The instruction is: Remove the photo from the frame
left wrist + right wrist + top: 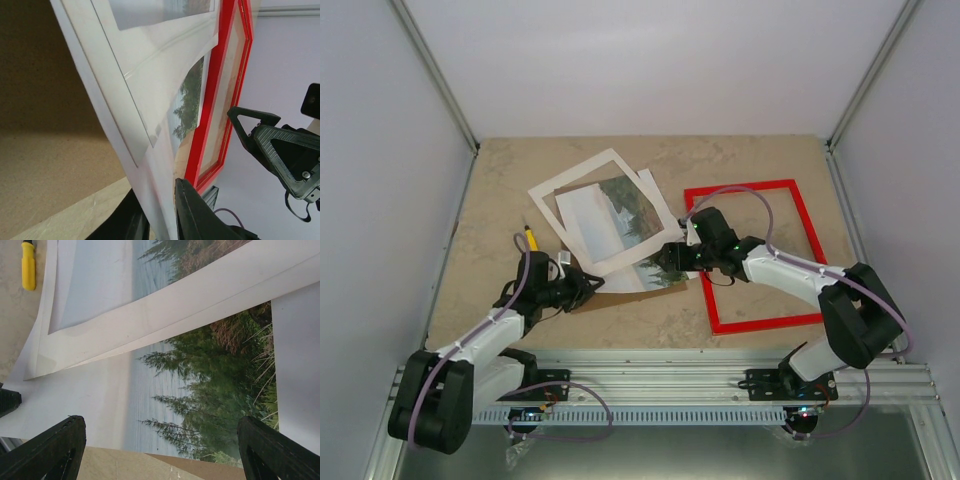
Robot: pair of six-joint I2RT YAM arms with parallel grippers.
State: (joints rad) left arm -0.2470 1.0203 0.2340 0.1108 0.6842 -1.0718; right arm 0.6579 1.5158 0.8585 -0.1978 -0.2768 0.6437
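Observation:
The photo (642, 228) lies left of centre, partly under the white cut-out mat (582, 186) and over a brown backing board (620, 293). The red frame (756, 255) lies flat to the right, with no print in it. My left gripper (588, 284) is slightly open around the photo's white near-left edge; in the left wrist view the fingers (192, 215) straddle the lifted white sheet (160, 200). My right gripper (670, 258) is open just over the photo's near-right edge; in the right wrist view its fingers (50, 450) straddle the trees (200, 390).
A yellow-handled tool (531, 238) lies left of the mat and shows in the right wrist view (28, 265). White walls enclose the table on three sides. A metal rail (660, 375) runs along the near edge.

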